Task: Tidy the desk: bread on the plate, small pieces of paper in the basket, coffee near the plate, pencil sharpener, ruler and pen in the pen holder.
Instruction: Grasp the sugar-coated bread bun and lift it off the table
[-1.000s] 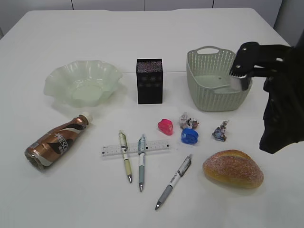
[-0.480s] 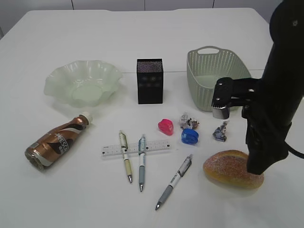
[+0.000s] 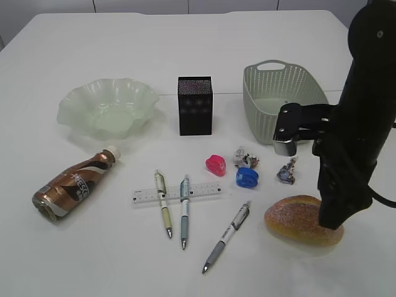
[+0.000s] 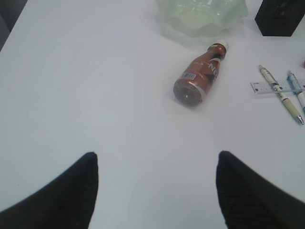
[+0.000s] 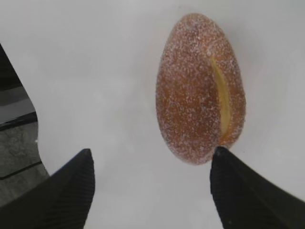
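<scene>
The right arm (image 3: 352, 124) towers over the bread (image 5: 200, 88), which lies on the table at five o'clock from the basket (image 3: 272, 93), far from the plate (image 3: 108, 108) at nine. The right gripper (image 5: 150, 188) is spread wide and empty; I would centre it across the loaf's narrow width, then descend. The arm hides the loaf's right end; the left gripper (image 4: 155, 191) gapes, empty.

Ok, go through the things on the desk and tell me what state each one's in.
Bread: on the table, not plated.
Coffee bottle: lying on its side, capped.
Plate: empty.
Basket: upright.
Pen holder: upright.
Right gripper: fingers open, empty, near the bread.
Left gripper: fingers open, empty.
</scene>
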Robot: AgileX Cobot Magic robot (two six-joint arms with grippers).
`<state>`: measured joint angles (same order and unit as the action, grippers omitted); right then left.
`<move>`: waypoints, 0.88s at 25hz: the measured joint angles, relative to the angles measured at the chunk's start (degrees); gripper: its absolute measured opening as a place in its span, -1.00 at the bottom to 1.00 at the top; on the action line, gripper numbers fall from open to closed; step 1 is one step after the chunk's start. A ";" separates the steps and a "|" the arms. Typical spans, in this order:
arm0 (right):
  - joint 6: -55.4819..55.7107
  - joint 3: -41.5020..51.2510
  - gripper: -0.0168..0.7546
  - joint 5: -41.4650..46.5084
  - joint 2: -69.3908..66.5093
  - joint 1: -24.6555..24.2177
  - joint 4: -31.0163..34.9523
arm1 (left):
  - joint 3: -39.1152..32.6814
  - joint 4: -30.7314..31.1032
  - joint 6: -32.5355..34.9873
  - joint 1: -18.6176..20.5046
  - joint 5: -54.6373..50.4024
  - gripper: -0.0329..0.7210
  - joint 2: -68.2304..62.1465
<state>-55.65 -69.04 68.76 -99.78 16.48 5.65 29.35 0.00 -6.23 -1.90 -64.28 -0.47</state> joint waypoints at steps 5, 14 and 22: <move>0.00 0.00 0.55 -0.14 0.00 0.00 3.05 | 0.00 0.00 0.00 0.00 0.00 0.57 0.00; 3.34 0.00 0.58 -5.58 -0.39 0.00 2.46 | 0.00 0.00 0.00 0.00 0.00 0.57 0.00; 5.14 0.00 0.59 -6.67 -2.47 0.00 -1.52 | 0.00 0.00 0.00 0.00 0.00 0.57 0.00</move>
<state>-50.51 -69.04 62.09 -102.25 16.48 4.13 29.35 0.00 -6.23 -1.90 -64.28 -0.47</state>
